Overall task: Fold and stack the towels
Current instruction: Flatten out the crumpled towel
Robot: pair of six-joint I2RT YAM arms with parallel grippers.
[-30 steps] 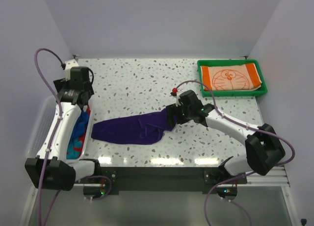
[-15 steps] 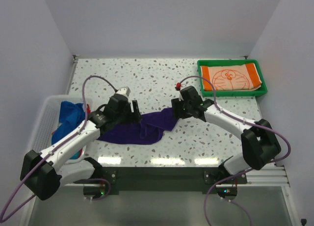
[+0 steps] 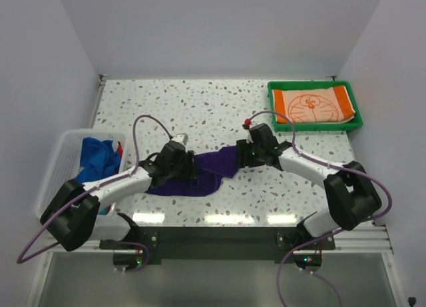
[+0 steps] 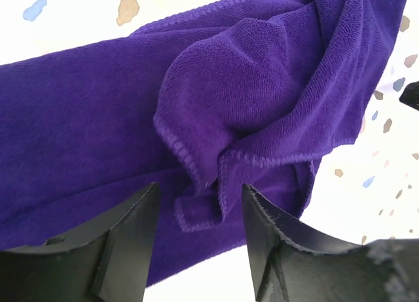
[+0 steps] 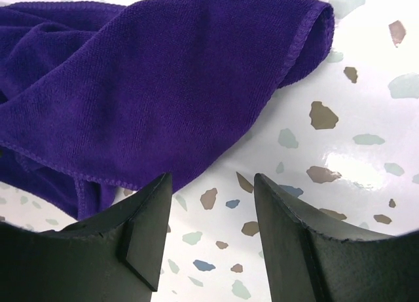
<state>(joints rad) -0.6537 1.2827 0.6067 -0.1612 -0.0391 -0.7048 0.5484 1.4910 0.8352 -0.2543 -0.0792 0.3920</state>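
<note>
Purple towel (image 3: 200, 174) bunched up left of the tray (image 3: 272, 106), nearer the arms. Left gripper (image 4: 200, 190) spread astride its rumpled fold, right gripper (image 5: 213, 181) spread over the tray-side end, likely to pinch and pull flat.

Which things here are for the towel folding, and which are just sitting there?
For the job:
purple towel
orange towel
blue towel

Just sitting there:
green tray, under the orange towel
white basket, holding the blue towel
</note>
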